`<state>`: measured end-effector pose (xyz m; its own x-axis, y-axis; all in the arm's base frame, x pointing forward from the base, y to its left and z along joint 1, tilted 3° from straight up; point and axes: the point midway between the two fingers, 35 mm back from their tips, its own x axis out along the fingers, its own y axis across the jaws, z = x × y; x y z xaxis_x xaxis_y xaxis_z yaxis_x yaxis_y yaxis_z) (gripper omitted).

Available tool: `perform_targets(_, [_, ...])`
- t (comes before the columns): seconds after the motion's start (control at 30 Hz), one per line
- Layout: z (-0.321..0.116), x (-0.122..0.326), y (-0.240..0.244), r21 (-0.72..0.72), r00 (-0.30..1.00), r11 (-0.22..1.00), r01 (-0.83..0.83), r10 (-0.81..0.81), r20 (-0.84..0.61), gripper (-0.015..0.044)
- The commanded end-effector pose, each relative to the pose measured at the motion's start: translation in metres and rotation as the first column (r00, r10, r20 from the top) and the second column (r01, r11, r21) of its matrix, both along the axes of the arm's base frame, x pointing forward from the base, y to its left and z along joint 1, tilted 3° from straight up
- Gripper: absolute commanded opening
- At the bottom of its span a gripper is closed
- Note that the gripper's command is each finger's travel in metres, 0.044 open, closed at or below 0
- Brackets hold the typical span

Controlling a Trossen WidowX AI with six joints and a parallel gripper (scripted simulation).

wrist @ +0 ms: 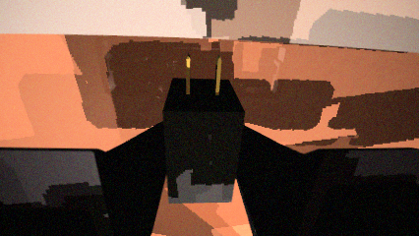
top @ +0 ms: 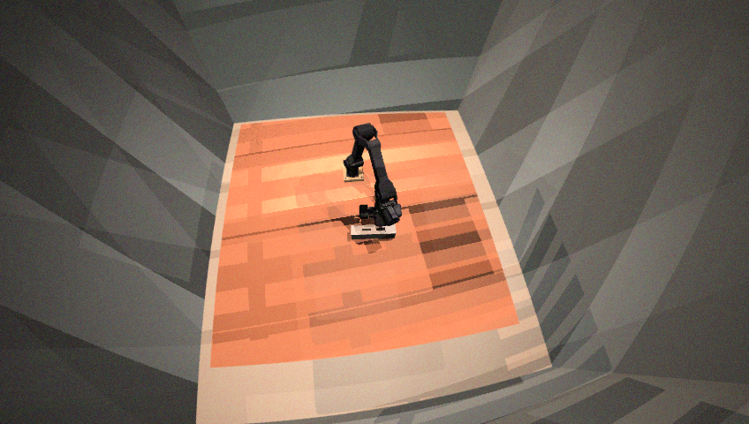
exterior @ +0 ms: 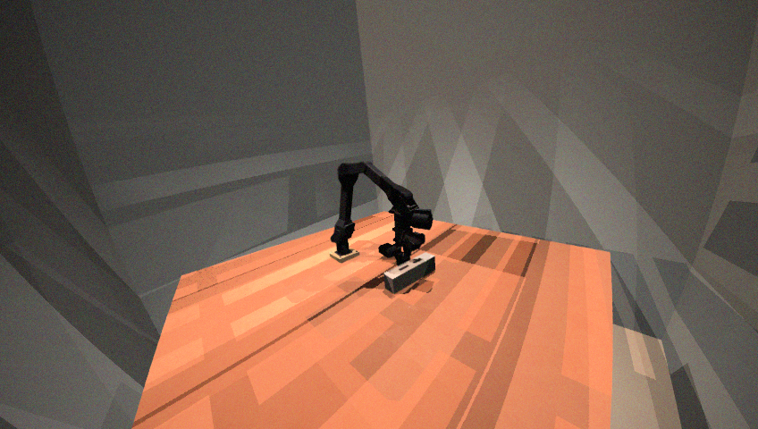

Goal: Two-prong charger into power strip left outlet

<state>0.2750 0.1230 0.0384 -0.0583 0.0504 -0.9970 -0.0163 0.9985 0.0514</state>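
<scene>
charger (wrist: 203,138) between gripper (wrist: 203,162) fingers, above power strip (exterior: 409,272) on table (exterior: 478,345)

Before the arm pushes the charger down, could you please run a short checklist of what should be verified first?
1. Grip: the gripper is shut on the charger, body centred between the fingers: ok.
2. Prongs: both prongs show, look straight and parallel, and point away from the wrist: ok.
3. Prongs free: bare in the wrist view, not in any slot yet: ok.
4. Position: the gripper hangs over the power strip in the exterior view: ok.
5. Left outlet under the prongs: no outlet can be made out in the wrist view: cannot tell.
6. Straight approach: tilt too small to judge: cannot tell.
</scene>
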Motion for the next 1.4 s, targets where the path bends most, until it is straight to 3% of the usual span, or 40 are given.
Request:
perform_targets(0.0, [0.0006, 0.0, 0.0013, 0.006, 1.0, 1.0, 0.003, -0.003, -0.003, 0.0])
perform_targets(1.37, [0.0015, 0.0085, 0.0023, 0.006, 1.0, 1.0, 0.003, -0.003, -0.002, 0.0])
